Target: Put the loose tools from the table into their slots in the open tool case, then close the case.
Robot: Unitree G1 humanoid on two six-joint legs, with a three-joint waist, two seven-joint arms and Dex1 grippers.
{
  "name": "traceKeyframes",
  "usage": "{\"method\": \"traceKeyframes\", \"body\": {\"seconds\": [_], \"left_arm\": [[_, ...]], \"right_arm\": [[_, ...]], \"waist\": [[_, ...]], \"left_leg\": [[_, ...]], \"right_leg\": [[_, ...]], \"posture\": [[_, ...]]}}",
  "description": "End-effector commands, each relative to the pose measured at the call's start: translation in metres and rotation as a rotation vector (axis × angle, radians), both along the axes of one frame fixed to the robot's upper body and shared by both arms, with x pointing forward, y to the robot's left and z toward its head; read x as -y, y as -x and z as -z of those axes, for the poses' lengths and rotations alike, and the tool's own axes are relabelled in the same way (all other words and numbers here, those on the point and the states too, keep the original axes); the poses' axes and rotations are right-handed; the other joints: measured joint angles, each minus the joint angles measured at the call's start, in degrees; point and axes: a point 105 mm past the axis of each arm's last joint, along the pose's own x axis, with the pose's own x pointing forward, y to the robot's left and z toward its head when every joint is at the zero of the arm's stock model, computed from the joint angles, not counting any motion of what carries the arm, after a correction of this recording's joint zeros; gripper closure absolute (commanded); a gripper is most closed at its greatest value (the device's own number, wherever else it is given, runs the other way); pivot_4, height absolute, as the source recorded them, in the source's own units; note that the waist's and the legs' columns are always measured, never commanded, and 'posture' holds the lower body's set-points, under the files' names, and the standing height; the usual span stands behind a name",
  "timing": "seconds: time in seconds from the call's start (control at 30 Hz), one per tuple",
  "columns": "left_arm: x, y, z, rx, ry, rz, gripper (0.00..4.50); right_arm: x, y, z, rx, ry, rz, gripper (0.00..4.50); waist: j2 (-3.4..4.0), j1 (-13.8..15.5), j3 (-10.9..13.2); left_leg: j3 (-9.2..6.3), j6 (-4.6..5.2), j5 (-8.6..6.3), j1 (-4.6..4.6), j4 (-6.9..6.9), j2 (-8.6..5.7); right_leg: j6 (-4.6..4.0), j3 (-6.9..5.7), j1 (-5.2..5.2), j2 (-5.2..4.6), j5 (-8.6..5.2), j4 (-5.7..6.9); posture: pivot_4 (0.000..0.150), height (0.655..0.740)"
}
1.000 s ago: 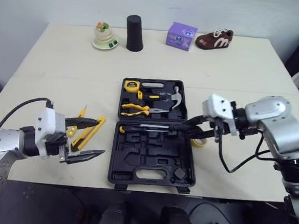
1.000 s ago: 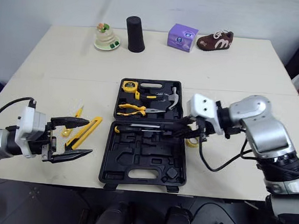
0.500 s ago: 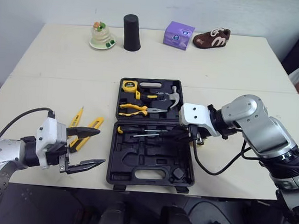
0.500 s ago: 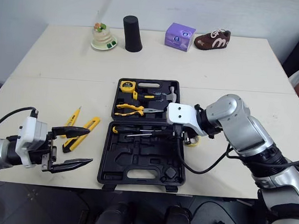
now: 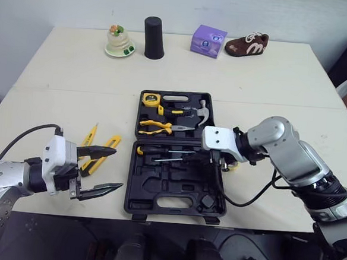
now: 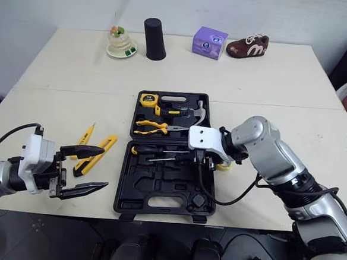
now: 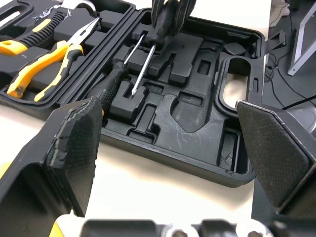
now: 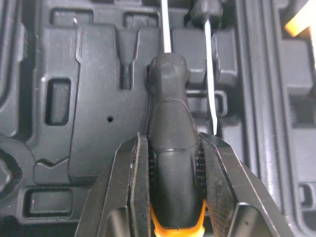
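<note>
Over tool case [image 5: 175, 189], R end effector [image 8: 172, 144] clamps screwdriver [image 8: 170, 98] beside 2nd screwdriver [image 7: 112, 81]; L end effector [image 5: 117, 169] apart nr yellow knives [image 5: 109, 146].

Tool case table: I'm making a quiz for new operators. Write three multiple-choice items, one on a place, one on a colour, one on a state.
1. Where does the yellow utility knife lie? A. on the table left of the tool case; B. in the case's lid; C. in the case's lower half.
2. What colour is the box at the table's far edge? A. red; B. purple; C. green.
3. The right gripper is: A. open, empty; B. shut on a wrench; C. shut on a screwdriver.
Key: 1 A, it lies on bare tabletop; 2 B, its faces are purple; 3 C, both fingers press the black handle.
</note>
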Motion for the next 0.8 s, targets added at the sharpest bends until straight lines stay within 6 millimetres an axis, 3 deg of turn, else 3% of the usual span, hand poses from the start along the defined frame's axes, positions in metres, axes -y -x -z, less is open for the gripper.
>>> {"method": "traceKeyframes", "body": {"seconds": [0.03, 0.3, 0.5, 0.67, 0.8], "left_arm": [[-0.001, 0.003, -0.005, 0.029, -0.001, -0.003, 0.0], [0.0, 0.002, -0.004, 0.029, 0.001, -0.005, 0.0], [0.001, 0.003, -0.003, 0.026, 0.005, -0.006, 0.0], [0.0, 0.004, -0.001, 0.022, 0.006, -0.015, 0.0], [0.0, 0.004, -0.001, 0.026, 0.008, -0.02, 0.0]], "right_arm": [[-0.007, 0.007, -0.002, 0.023, 0.005, -0.028, 3.47], [-0.013, 0.006, -0.004, 0.047, -0.015, -0.029, 3.47], [-0.019, 0.004, -0.015, 0.076, -0.069, -0.066, 0.66], [-0.008, 0.001, -0.039, 0.057, -0.189, -0.102, 0.66], [-0.009, 0.006, -0.042, 0.012, -0.391, -0.187, 0.66]], "waist": [[0.0, 0.0, 0.0], [0.0, 0.0, 0.0], [-0.01, 0.0, 0.0], [-0.01, 0.0, 0.0], [-0.09, 0.0, 0.0]], "left_leg": [[0.0, 0.0, 0.0, 0.0, 0.0, 0.0], [0.0, 0.0, 0.0, 0.0, 0.0, 0.01], [0.0, 0.0, 0.0, 0.01, 0.0, 0.01], [0.01, 0.0, 0.0, 0.0, 0.02, -0.01], [-0.01, 0.01, -0.01, 0.01, 0.07, 0.01]], "right_leg": [[0.0, 0.0, 0.0, 0.0, 0.0, 0.0], [0.0, 0.01, 0.0, 0.01, 0.0, 0.01], [0.0, 0.01, 0.0, 0.02, 0.0, 0.02], [0.0, 0.02, 0.0, 0.01, 0.0, 0.01], [0.0, 0.01, 0.03, 0.02, 0.0, 0.02]], "posture": [[0.15, 0.734], [0.15, 0.734], [0.15, 0.734], [0.15, 0.734], [0.15, 0.734]]}}
